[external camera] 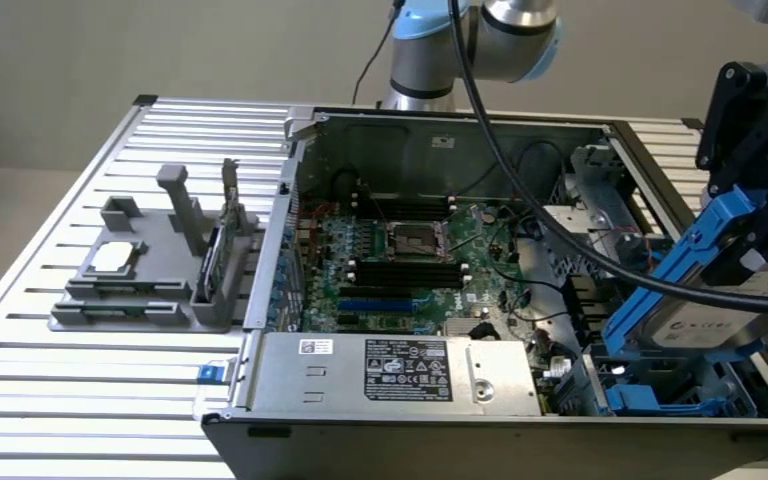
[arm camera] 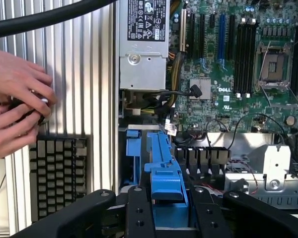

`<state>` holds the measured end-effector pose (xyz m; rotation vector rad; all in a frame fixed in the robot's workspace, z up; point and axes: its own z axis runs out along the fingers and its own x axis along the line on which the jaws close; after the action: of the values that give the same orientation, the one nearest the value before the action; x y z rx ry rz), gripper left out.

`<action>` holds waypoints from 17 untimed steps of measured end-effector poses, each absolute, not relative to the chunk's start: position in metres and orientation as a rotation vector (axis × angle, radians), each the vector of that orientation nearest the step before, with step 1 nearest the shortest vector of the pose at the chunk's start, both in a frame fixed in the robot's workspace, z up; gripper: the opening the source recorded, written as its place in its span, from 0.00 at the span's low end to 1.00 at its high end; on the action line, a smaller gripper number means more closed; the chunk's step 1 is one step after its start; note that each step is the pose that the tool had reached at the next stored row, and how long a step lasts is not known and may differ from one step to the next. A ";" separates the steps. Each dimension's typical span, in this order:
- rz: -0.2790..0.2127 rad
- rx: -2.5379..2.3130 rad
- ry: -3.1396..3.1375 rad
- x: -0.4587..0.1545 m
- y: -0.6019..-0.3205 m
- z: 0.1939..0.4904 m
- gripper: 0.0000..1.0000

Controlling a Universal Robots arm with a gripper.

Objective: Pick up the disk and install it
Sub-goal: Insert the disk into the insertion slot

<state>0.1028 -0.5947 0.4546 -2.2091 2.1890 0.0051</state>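
Where the slatted bench [external camera: 37, 400] reaches the exterior view's left, a grey holder [external camera: 144, 290] is seen standing on it, with a small square chip [external camera: 115, 256] laid on its top. Just beside the holder, toward the middle, an open computer case [external camera: 491, 455] is set on the bench. A green circuit board [external camera: 398, 250] is laid bare inside it, and a silver box [external camera: 398, 370] with a white label is fitted along the near wall. At the exterior view's right, the disk [external camera: 715, 322] is held tilted over the corner of the case, above a blue bay [external camera: 651, 400]. It is clamped by the black claw [external camera: 764, 240], which is clenched on it. In the wrist view, the disk's blue frame [arm camera: 164, 163] is seen between the claw's fingers [arm camera: 139, 213], and a person's hands [arm camera: 15, 82] are held together over the bench, near a keyboard [arm camera: 57, 173].
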 end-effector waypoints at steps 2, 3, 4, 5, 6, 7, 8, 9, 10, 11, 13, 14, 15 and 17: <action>0.005 -2.209 2.189 0.103 -0.595 0.451 0.33; 0.005 -2.209 2.189 0.104 -0.595 0.450 0.33; 0.005 -2.209 2.189 0.104 -0.595 0.449 0.33; 0.005 -2.209 2.190 0.104 -0.595 0.448 0.33; 0.004 -2.209 2.190 0.104 -0.595 0.448 0.33; 0.003 -2.209 2.190 0.104 -0.595 0.448 0.33; 0.003 -2.209 2.190 0.104 -0.595 0.448 0.33; 0.004 -2.209 2.190 0.104 -0.595 0.447 0.33; 0.003 -2.209 2.191 0.104 -0.595 0.446 0.33; 0.003 -2.209 2.191 0.104 -0.595 0.445 0.33; 0.003 -2.207 2.192 0.104 -0.595 0.443 0.33; 0.003 -2.206 2.193 0.104 -0.595 0.442 0.33; 0.002 -2.205 2.194 0.104 -0.595 0.441 0.33; 0.002 -2.203 2.195 0.105 -0.595 0.440 0.33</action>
<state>0.1045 -0.5955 0.4397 -2.2034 2.1954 0.0020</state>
